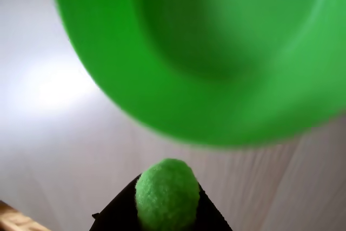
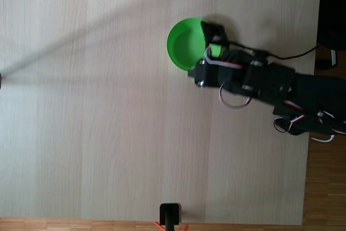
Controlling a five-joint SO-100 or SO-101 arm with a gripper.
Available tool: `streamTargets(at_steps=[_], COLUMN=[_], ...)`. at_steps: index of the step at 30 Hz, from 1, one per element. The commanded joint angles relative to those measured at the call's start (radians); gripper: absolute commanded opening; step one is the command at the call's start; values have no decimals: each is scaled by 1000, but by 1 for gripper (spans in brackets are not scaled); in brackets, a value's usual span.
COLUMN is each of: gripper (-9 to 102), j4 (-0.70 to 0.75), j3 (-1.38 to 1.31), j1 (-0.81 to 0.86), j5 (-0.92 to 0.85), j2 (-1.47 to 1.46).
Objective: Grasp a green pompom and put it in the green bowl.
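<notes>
Wrist view: a fuzzy, egg-shaped green pompom sits pinched between the black jaws of the gripper, its felted surface bulging out past them at the bottom of the frame. Beyond the jaws, slightly ahead and above, looms the green bowl, a smooth, glossy plastic round with a wide sloping rim and a darker hollow, blurred at this range. Between the jaws and the bowl stretches the pale, fine-grained wooden table, with a bright patch of reflected light off to the left of the jaws and a sliver of warmer wood at the lower-left corner.

Fixed view, from above: the black arm reaches in from the right edge across the light tabletop, white and red wires looping along its joints, a black cable trailing back to the right. The gripper hangs at the bowl's right rim, and a spot of the pompom shows just behind the fingertips. A long diagonal shadow crosses the table well beyond the jaws, and a small black stand sits at the near edge, far to the side.
</notes>
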Motion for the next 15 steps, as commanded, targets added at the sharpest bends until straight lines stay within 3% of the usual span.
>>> streamTargets(at_steps=[1, 10, 15], gripper=[0, 1, 13], j4=[-5, -5, -6], j3=[-78, -121, -100], j1=[78, 201, 204], j5=[-66, -173, -187], j2=[55, 40, 43])
